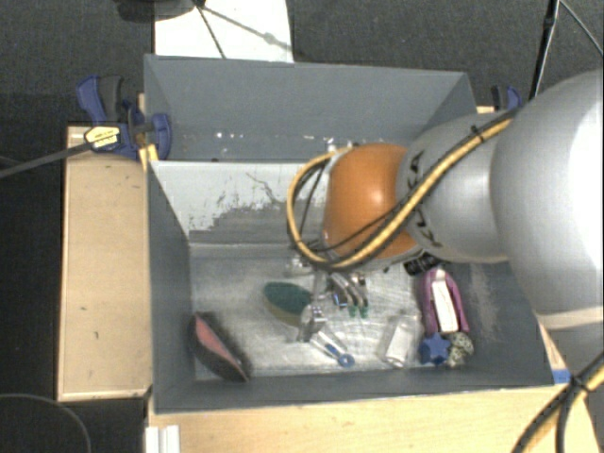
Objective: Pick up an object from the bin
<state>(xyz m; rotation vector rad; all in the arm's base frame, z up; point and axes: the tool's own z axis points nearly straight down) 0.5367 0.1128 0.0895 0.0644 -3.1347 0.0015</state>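
Below the orange domed wrist cover (363,196), at the centre of the frame, you have the jaws low over the floor of the grey metal bin (170,281), roughly in the middle of it. The big silver arm (538,187) comes in from the right edge and hides the bin's upper right part. The cover and wrist hardware sit over the jaws, so you cannot tell whether they are apart or together, nor whether anything sits between them. Nearest to them is a dark teal-green rounded flat thing (288,298), lying just to their left on the bin floor, and they look to be touching or almost touching its right edge. Just below them, toward the bottom wall, lies a slim pale stick with a blue tip (333,350). Further right along the bottom wall you see a small clear plastic bottle (398,340), then a purple-and-white oblong packet (442,305) standing at a slant, with a small blue piece (432,350) and a speckled grey ball (460,347) at its lower end, those last three crowded together. Well apart from all that, in the bin's lower left corner, a dark pouch with a pink-red face (219,347) leans near the left wall.
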